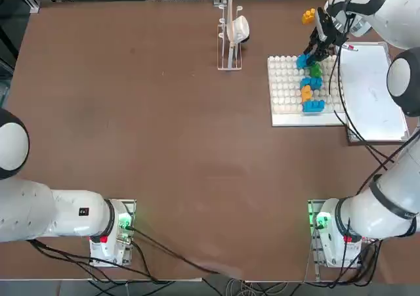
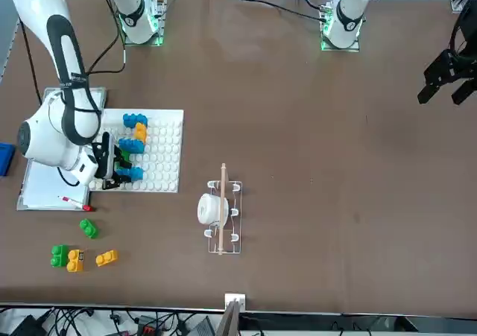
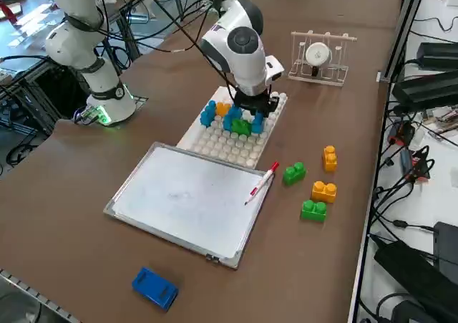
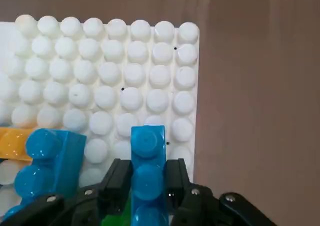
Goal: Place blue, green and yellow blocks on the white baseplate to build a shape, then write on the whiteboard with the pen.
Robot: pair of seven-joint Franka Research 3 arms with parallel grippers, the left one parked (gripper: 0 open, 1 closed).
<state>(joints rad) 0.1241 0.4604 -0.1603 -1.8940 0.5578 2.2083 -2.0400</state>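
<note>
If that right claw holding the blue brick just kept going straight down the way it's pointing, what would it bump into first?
Most likely the white baseplate. The right gripper, shut on a blue block, points down over the plate's studs near its edge, with a green block close beside it. How far above the studs it is cannot be told.

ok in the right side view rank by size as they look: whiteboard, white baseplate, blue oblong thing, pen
1. whiteboard, largest, though nearer the camera than the baseplate
2. white baseplate, partly hidden by the right gripper
3. blue oblong thing
4. pen, longer than the blue thing but far slimmer
</note>
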